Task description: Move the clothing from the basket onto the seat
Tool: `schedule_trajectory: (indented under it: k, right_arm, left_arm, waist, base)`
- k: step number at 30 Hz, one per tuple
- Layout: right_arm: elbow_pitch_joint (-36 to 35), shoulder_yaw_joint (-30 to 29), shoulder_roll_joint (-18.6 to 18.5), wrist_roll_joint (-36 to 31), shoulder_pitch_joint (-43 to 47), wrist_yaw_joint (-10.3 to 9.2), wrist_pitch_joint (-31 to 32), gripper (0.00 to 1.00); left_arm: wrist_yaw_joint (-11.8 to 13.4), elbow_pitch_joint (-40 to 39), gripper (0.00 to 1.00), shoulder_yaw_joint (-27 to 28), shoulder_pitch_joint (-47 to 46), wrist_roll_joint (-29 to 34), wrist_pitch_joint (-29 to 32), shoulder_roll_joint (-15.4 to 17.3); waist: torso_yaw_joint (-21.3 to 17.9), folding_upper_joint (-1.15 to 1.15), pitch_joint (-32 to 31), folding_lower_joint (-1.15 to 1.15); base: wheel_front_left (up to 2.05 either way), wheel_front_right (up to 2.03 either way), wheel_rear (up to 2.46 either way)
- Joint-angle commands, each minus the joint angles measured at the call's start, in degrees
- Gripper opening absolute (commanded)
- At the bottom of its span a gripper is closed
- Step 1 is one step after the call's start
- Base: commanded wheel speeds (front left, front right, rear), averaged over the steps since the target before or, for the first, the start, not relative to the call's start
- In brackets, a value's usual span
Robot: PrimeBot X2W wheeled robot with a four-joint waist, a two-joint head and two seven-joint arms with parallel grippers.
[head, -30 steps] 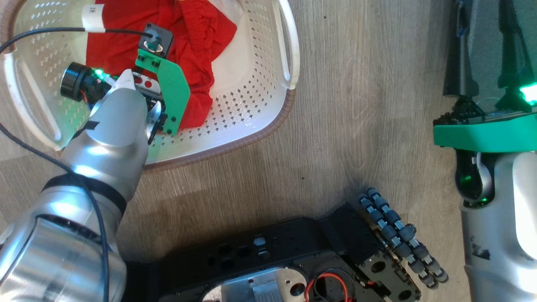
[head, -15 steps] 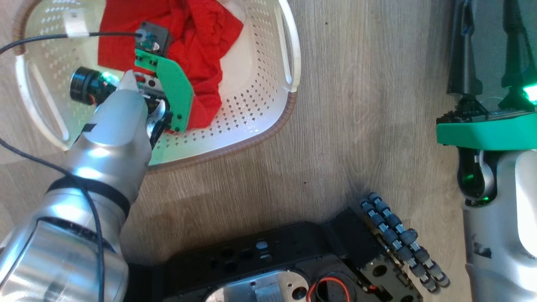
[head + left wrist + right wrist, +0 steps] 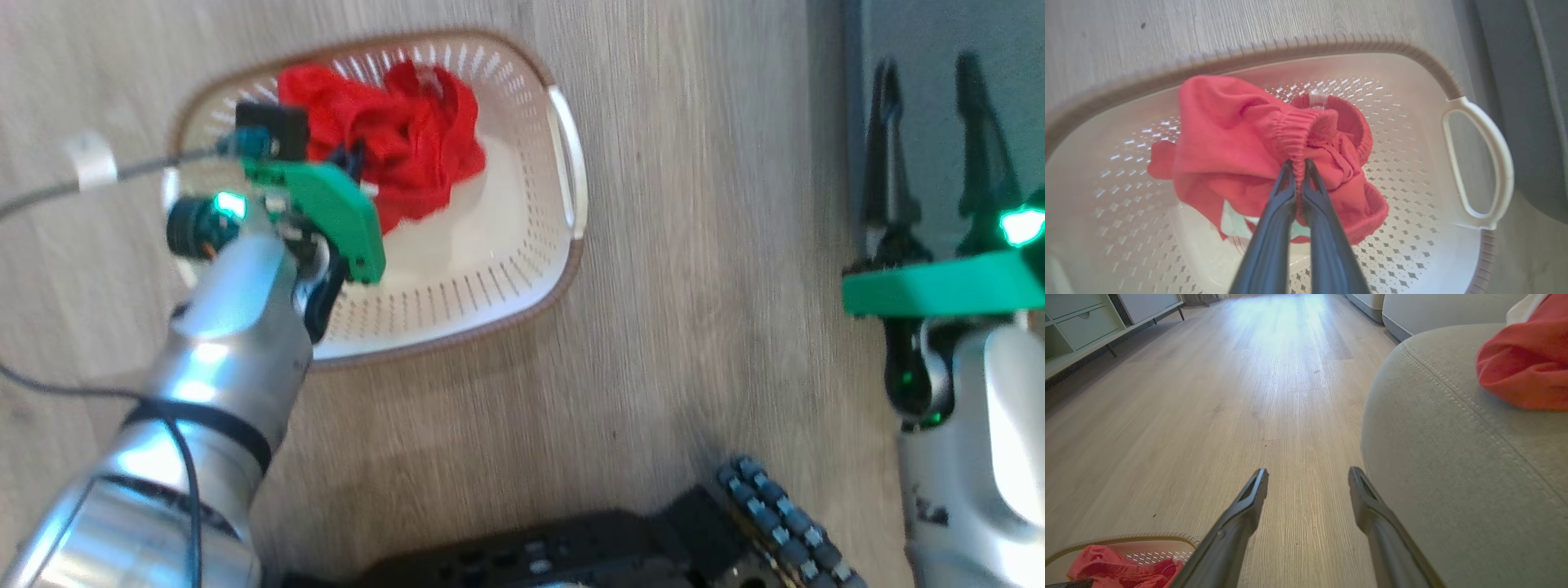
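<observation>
Over the last second the left gripper point(image 3: 1298, 164) has closed, and the head camera has swung, so the whole basket now sits toward 11 o'clock in the head view where before only part of it showed. The gripper's two long dark fingers point(image 3: 1274, 228) are now pressed together, pinching a gathered, ribbed hem of the bright red soft fabric garment point(image 3: 1233, 139). The cloth bunches up around the pinch and drapes away toward 9 and 4 o'clock in the left wrist view, with a pale panel showing beneath it at 7 o'clock. The garment is inside the small cream plastic laundry basket point(image 3: 1474, 163), which has perforated walls, a brown woven-look rim and white side handles, and stands on the pale wood-grain floor point(image 3: 1249, 396). In the head view the red heap lies in the basket's far half, toward 12 o'clock, with bare basket bottom at 5 o'clock of it. The right gripper point(image 3: 1308, 475) is well apart from the basket, at 3 o'clock in the head view. Its jaws are spread wide and hold nothing, and it points along the floor just beside the large grey fabric-upholstered seat cushion point(image 3: 1453, 477) with its light stitched seam. A second red garment point(image 3: 1527, 367) lies on that cushion, at 2 o'clock in the right wrist view, and a corner of the basket shows at 7 o'clock there. The robot's black base point(image 3: 571, 555) lies at 6 o'clock in the head view.
</observation>
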Motion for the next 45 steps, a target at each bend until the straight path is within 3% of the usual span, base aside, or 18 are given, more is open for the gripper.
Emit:
schedule_trajectory:
  k: [1,8,18,28,45]
  right_arm:
    - [-0.91,0.44,0.15,-0.57,3.25,-0.01,-0.37,1.00]
    - [1.59,-0.01,-0.15,-2.84,6.51,-0.01,-0.37,1.00]
    - [4.92,1.10,-1.88,-3.20,11.54,-0.01,-0.37,1.00]
    - [6.89,1.60,-3.44,-3.04,15.61,-0.01,-0.37,1.00]
    - [8.44,3.49,-3.70,-2.11,19.93,-0.01,-0.37,1.00]
  left_arm:
    - [-0.19,-1.18,0.00,1.46,2.07,-0.63,-1.51,0.75]
    - [0.33,-5.43,0.00,3.57,7.73,-1.28,-3.73,1.42]
    - [4.78,-29.37,0.00,11.39,23.39,3.46,-3.80,5.62]
    - [8.62,-47.04,0.00,15.76,36.68,7.69,-3.80,9.66]
    - [11.99,-56.09,0.00,15.75,47.11,7.69,-1.09,12.88]
  waist:
    - [1.70,0.00,-6.30,0.01]
    - [4.44,0.00,-17.62,0.01]
    - [8.86,0.00,-30.66,0.01]
    - [12.54,0.00,-38.08,0.01]
    - [14.27,0.00,-46.33,0.01]
  base:
    - [0.00,0.00,0.00]
    - [0.00,0.00,0.00]
    - [0.00,0.00,0.00]
    - [0.00,0.00,0.00]
    - [0.00,0.00,0.00]
